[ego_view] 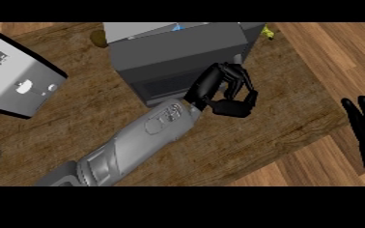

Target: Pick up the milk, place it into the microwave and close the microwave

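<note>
The dark grey microwave point(178, 53) stands at the back middle of the counter, its door face turned toward me. A small white and blue bit point(178, 27) peeks over its top edge; I cannot tell whether it is the milk. My left forearm crosses from the lower left, and my left hand point(227, 91) sits at the door's lower right corner, fingers curled, with nothing visible in them. My right hand point(354, 121) rests open at the right edge, fingers up.
A white boxy appliance point(25, 79) sits at the left on the wooden counter point(78, 125). A brown object point(98, 38) lies left of the microwave and a yellow one point(268, 31) at its back right corner. The counter's edge runs diagonally at the lower right.
</note>
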